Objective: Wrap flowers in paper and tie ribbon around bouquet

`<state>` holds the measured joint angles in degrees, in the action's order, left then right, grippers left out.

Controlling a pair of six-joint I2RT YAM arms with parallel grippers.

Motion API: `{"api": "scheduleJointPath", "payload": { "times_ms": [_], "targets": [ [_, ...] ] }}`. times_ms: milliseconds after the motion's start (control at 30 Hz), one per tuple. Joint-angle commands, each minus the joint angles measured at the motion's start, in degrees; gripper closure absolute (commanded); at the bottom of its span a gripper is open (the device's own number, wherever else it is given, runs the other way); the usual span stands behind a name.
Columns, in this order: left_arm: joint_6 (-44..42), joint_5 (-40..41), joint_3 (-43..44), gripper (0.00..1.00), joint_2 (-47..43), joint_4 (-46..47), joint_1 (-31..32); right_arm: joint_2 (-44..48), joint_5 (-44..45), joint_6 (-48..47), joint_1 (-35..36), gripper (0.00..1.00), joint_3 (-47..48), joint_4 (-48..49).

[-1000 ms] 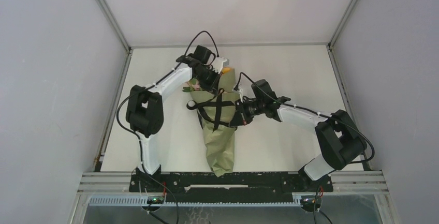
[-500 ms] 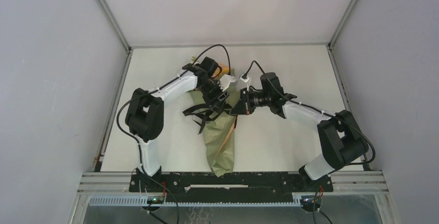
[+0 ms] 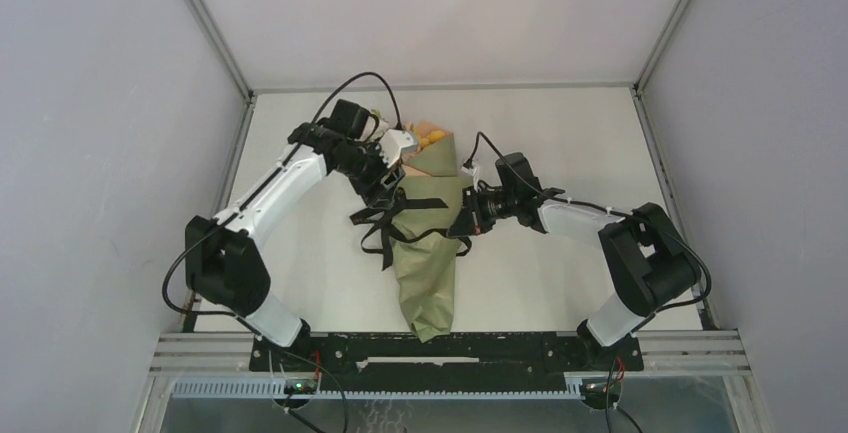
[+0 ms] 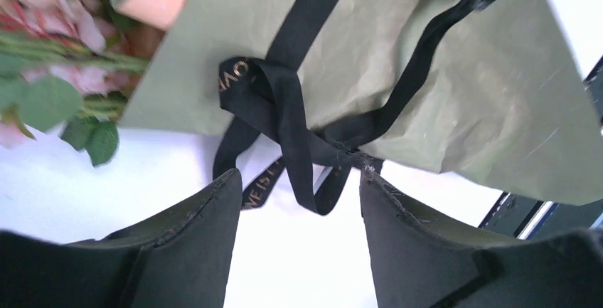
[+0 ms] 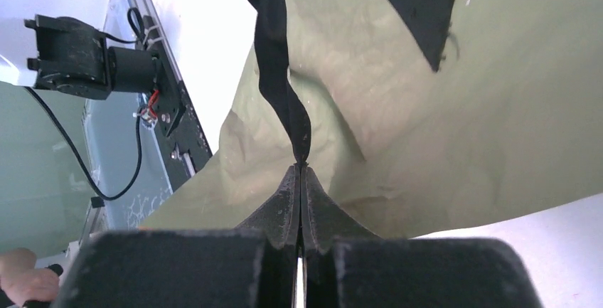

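The bouquet (image 3: 425,278) lies flat on the table (image 3: 560,293), its narrow tip pointing at the near edge between the two arm bases. Farther along the cone, the ribbon (image 3: 420,204) crosses the olive-green paper (image 4: 462,109), with loose loops and ends gathered at the cone's left edge. The right gripper (image 5: 299,169) sits at the cone's right edge, fingers pressed together and clamped on one ribbon strand that runs from the tips across the paper. The left gripper (image 4: 299,180) hovers over the loops, jaws apart, holding nothing. At the far, wide end, the flowers (image 3: 432,137) protrude from the paper.
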<state>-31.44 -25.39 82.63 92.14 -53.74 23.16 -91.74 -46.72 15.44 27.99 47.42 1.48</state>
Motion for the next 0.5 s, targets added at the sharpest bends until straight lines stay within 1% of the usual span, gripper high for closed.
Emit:
{"api": "scheduleJointPath", "payload": {
  "times_ms": [0, 167, 300, 467],
  "targets": [
    [1.83, 7.45, -6.43, 0.33, 3.01, 2.31, 0.24, -0.36, 1.30, -2.64, 0.58, 1.00, -0.99, -0.84],
    [3.98, 8.03, -8.64, 0.28, 6.83, 6.39, 0.29, -0.64, 1.89, -3.15, 0.69, 1.00, -1.00, -1.21],
    [5.67, 10.47, -8.58, 0.28, 8.23, 9.97, 0.30, -0.99, 2.36, -3.89, 0.28, 1.00, -1.01, -3.65],
    [5.67, 11.63, -9.15, 0.29, 9.01, 11.40, 0.25, -1.12, 3.22, -3.39, -0.93, 1.00, -1.77, -4.02]
  ]
}}
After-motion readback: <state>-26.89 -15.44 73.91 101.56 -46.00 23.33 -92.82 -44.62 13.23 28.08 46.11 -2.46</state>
